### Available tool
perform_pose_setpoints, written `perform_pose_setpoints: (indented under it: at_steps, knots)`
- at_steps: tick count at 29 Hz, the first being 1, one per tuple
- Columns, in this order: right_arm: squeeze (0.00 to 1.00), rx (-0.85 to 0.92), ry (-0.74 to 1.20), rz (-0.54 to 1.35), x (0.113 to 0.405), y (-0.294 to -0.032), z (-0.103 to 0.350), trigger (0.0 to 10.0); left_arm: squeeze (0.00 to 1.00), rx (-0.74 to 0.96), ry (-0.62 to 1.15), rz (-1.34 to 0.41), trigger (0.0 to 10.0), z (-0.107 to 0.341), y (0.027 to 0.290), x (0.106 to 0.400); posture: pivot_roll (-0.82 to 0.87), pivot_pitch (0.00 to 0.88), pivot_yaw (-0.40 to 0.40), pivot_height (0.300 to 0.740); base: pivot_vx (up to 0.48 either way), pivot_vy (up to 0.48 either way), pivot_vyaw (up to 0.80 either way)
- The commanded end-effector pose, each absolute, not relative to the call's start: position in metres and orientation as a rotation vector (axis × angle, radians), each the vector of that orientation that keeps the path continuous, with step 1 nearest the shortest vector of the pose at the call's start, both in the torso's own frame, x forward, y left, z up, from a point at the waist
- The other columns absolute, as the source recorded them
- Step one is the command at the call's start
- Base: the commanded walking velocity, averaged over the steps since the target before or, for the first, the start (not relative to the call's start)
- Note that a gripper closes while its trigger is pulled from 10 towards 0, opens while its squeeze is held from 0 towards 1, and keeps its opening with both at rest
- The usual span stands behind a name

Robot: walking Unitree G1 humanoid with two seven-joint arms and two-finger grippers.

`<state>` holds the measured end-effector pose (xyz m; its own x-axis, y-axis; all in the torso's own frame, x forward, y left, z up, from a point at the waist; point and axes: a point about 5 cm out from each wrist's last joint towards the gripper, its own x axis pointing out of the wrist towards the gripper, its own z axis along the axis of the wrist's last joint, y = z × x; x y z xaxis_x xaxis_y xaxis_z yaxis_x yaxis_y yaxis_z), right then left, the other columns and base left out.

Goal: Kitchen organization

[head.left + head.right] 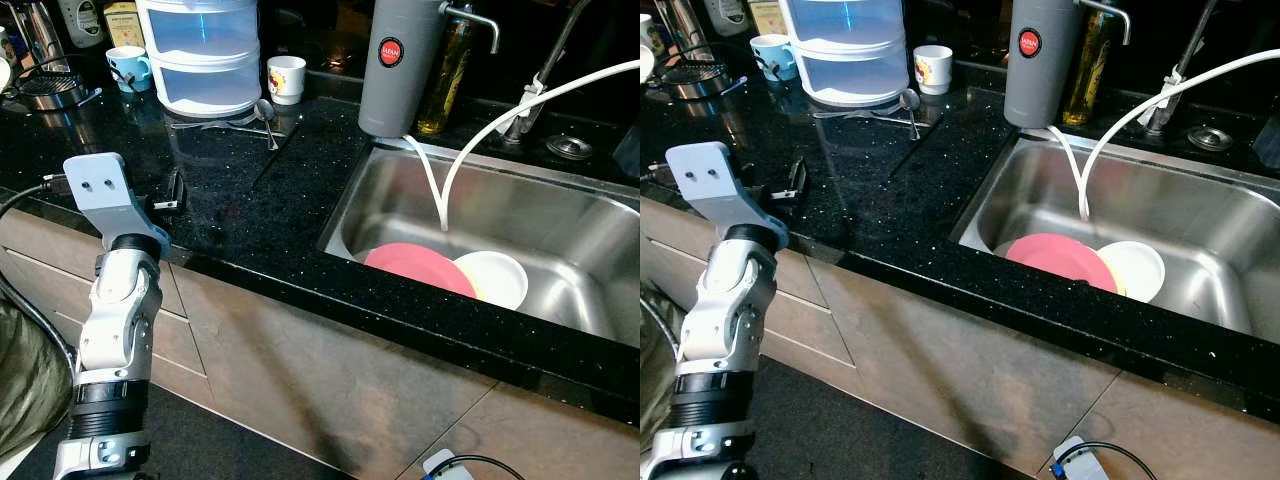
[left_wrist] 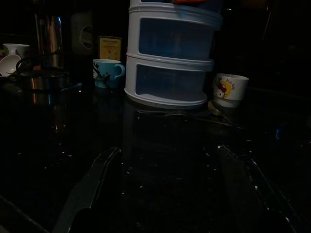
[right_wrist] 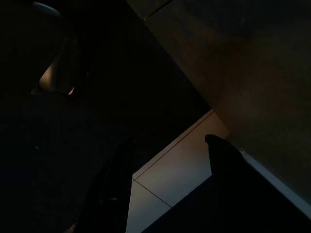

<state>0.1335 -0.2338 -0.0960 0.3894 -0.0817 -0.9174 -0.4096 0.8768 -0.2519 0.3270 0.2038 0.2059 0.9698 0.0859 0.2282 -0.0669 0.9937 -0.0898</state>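
My left gripper (image 1: 174, 193) rests low over the black stone counter (image 1: 250, 190) near its front edge, open, with nothing between its fingers (image 2: 97, 179). Beyond it stand a white stacked plastic container (image 2: 170, 58), a blue mug (image 2: 108, 73) and a white cartoon cup (image 2: 230, 89), with a spoon (image 1: 268, 118) lying in front of the container. A pink plate (image 1: 418, 267) and a white dish (image 1: 492, 278) lie in the steel sink (image 1: 400, 200) to the right. My right gripper (image 3: 167, 143) hangs open in shade above floor tiles.
A grey water filter (image 1: 400, 65) and an oil bottle (image 1: 445, 80) stand behind the sink, with white hoses (image 1: 470, 150) running into it. A metal pot and rack (image 1: 45, 85) sit at the far left. Cabinet fronts (image 1: 300, 370) are below the counter.
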Motion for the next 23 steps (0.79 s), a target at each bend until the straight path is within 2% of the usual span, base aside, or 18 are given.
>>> perform_pose_setpoints:
  at_steps: [1,21,23]
  knots:
    - [0.0,-0.478,1.166,0.221,0.1343,-0.232,-0.0963,10.0,0.0,-0.047,-0.22,0.087,10.0,0.2044,0.2066,0.325,0.01,0.0,-0.003,0.74,0.274,0.0,0.0]
    - [0.0,-0.479,1.166,0.226,0.1348,-0.2315,-0.0962,10.0,0.0,-0.053,-0.2,0.093,10.0,0.2016,0.2056,0.3222,0.01,0.001,-0.005,0.74,0.306,0.0,0.0]
    - [0.0,-0.482,1.167,0.227,0.1347,-0.2316,-0.0963,10.0,0.0,-0.071,-0.203,0.094,10.0,0.2015,0.2053,0.3219,0.01,0.0,-0.005,0.74,0.0,0.0,0.0]
